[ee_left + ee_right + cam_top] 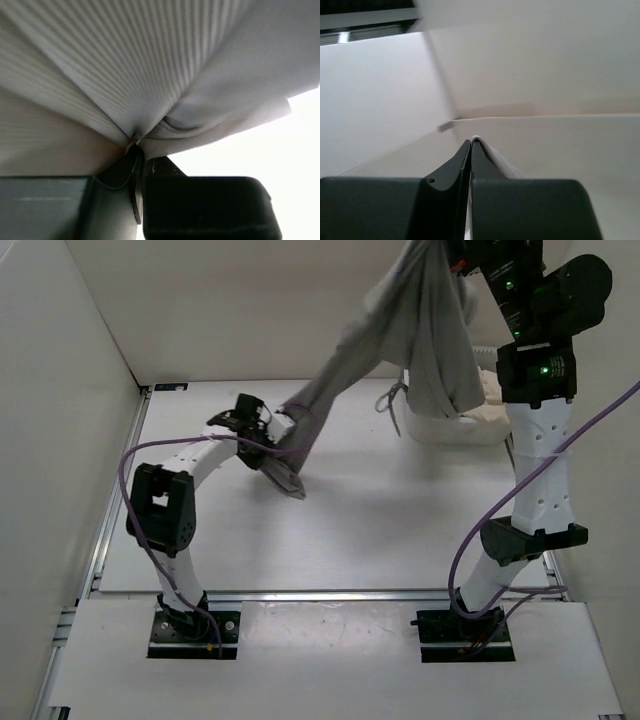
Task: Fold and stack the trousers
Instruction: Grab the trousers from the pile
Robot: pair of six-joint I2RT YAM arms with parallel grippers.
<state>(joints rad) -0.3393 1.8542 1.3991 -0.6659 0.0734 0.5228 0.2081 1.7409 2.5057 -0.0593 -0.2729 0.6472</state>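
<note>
The grey trousers [425, 330] hang in the air, stretched from the top right down to the left. My right gripper [462, 262] is raised high at the top of the overhead view and is shut on the trousers' upper part; a ribbed grey fold [495, 160] shows at its tips. My left gripper [283, 430] is low over the table at the left and is shut on the end of one trouser leg [290, 465]. In the left wrist view the ribbed grey cloth [150, 75] fans out from the pinch point.
A white basket [470, 425] with a beige garment [492, 392] stands at the back right, behind the hanging trousers. A grey drawstring [392, 402] dangles beside it. White walls enclose the table on the left and back.
</note>
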